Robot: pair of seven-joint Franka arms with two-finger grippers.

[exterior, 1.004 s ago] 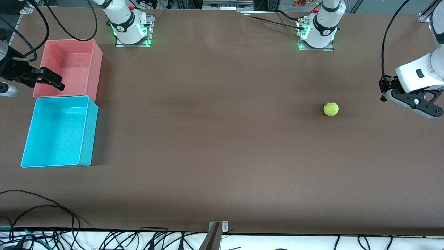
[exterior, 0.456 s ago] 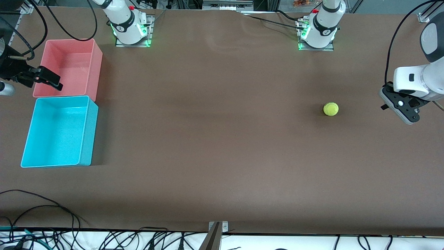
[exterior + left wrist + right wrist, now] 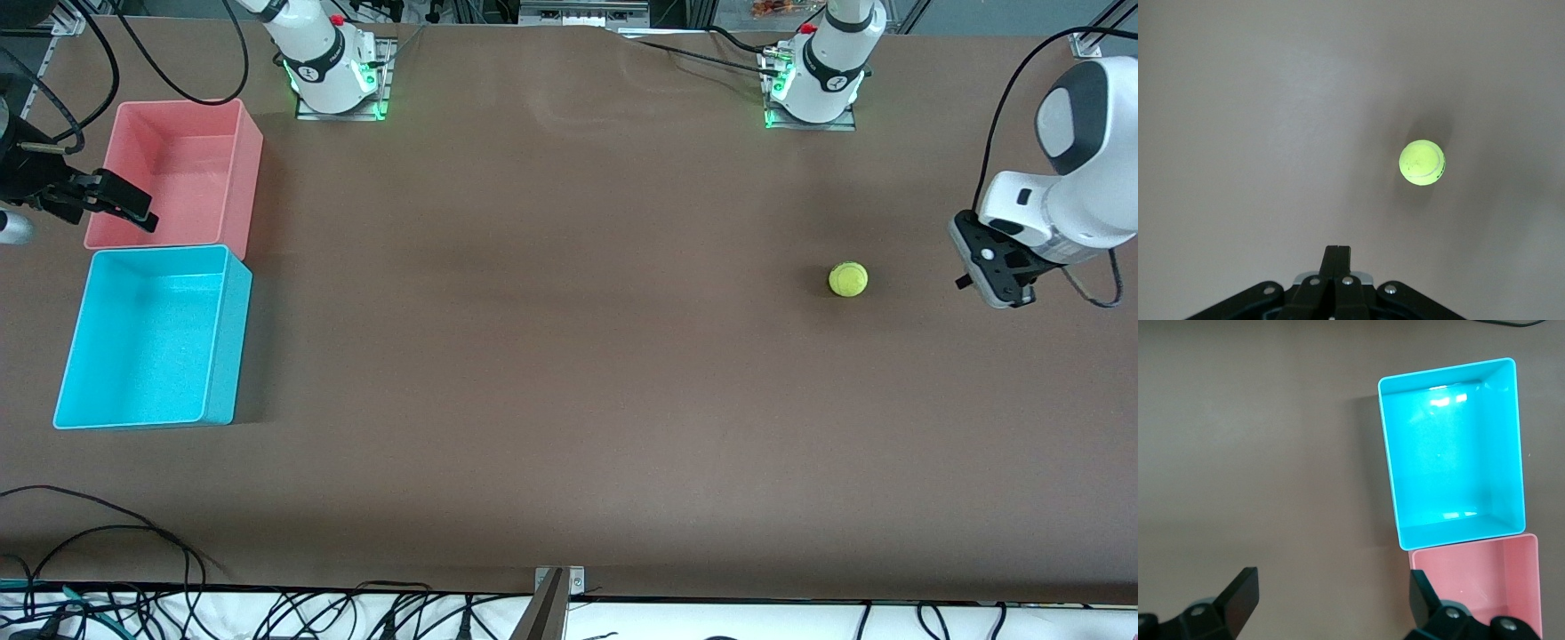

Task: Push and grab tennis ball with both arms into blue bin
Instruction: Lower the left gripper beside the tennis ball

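The tennis ball (image 3: 848, 279) lies on the brown table toward the left arm's end. It also shows in the left wrist view (image 3: 1421, 162), apart from my left gripper. My left gripper (image 3: 978, 276) hangs over the table beside the ball, on the side toward the table's end; its fingers (image 3: 1337, 257) are shut and empty. The blue bin (image 3: 222, 329) stands at the right arm's end and also shows in the right wrist view (image 3: 1451, 520). My right gripper (image 3: 133, 209) is open and empty over the pink bin's outer edge; its fingers (image 3: 1241, 593) stand wide apart.
A pink bin (image 3: 240, 151) stands touching the blue bin, farther from the front camera; it also shows in the right wrist view (image 3: 1478, 583). Cables lie along the table's front edge (image 3: 107, 524). The arm bases (image 3: 813, 89) stand at the back.
My left gripper has turned and shifted a little closer to the ball. My right gripper has hardly moved. The ball has not moved.
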